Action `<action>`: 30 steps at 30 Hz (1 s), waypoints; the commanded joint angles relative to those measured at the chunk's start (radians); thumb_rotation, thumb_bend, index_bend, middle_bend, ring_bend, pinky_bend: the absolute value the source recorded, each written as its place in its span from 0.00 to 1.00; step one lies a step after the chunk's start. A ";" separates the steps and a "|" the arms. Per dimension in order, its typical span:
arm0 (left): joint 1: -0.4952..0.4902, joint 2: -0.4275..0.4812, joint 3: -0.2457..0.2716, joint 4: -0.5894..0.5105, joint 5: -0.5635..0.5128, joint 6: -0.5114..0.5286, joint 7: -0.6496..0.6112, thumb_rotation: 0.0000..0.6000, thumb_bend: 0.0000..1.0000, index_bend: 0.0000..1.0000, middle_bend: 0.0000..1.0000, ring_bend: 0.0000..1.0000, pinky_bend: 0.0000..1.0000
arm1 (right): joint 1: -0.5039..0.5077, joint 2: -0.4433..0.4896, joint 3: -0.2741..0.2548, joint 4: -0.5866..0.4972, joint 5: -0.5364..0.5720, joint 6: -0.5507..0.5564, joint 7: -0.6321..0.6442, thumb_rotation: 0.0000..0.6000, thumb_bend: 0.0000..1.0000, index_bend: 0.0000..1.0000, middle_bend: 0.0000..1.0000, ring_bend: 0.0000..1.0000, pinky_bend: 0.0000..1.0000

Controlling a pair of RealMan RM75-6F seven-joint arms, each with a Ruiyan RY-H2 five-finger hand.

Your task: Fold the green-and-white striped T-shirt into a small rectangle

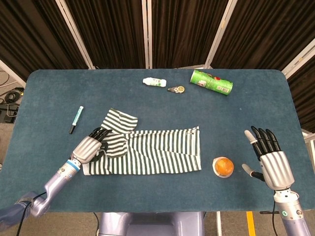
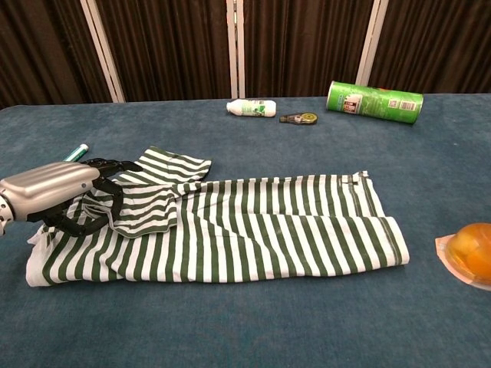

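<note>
My left robot hand (image 1: pixel 88 147) lies over the left end of the green-and-white striped T-shirt (image 1: pixel 152 153), its dark fingers (image 2: pixel 100 172) curled down onto the cloth beside the folded-in sleeve; whether they pinch the fabric or only rest on it I cannot tell from either view. The T-shirt lies on the blue surface (image 1: pixel 44 108) as a long horizontal band that runs from this robot hand away to its right, with one sleeve flap (image 1: pixel 120 122) turned up just beyond the fingertips.

My right robot hand (image 1: pixel 269 160) hovers well apart from the T-shirt, palm open, fingers spread wide and holding nothing; it shows in the head view only.

Just to the left of the right robot hand, between it and the right edge of the T-shirt, sits an orange item in a shallow clear cup (image 1: pixel 223 166). A marker pen (image 1: pixel 76 119) lies ahead of the left robot hand and a little to its left, apart from the cloth. Far ahead of both robot hands, near the back edge of the surface, lie a small white bottle (image 1: pixel 154 82), a small roll-type tape tool (image 1: pixel 176 89) just beside it, and a green cylindrical can (image 1: pixel 211 82) on its side.
</note>
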 commanded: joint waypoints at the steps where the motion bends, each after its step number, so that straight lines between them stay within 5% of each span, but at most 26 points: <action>1: -0.002 0.006 -0.007 -0.012 -0.007 -0.003 -0.002 1.00 0.58 0.85 0.00 0.00 0.00 | 0.000 0.000 0.001 0.000 0.000 0.000 0.001 1.00 0.01 0.11 0.00 0.00 0.00; 8: -0.017 0.031 -0.054 -0.077 -0.047 -0.009 -0.001 1.00 0.58 0.87 0.00 0.00 0.00 | 0.000 -0.001 0.000 0.001 -0.002 -0.002 -0.002 1.00 0.01 0.11 0.00 0.00 0.00; 18: -0.090 0.058 -0.172 -0.181 -0.210 -0.150 0.099 1.00 0.58 0.88 0.00 0.00 0.00 | 0.000 -0.005 0.001 0.005 -0.002 -0.005 -0.007 1.00 0.01 0.11 0.00 0.00 0.00; 30: -0.167 0.010 -0.289 -0.108 -0.358 -0.227 0.149 1.00 0.58 0.88 0.00 0.00 0.00 | 0.002 -0.008 0.008 0.014 0.013 -0.015 -0.010 1.00 0.01 0.11 0.00 0.00 0.00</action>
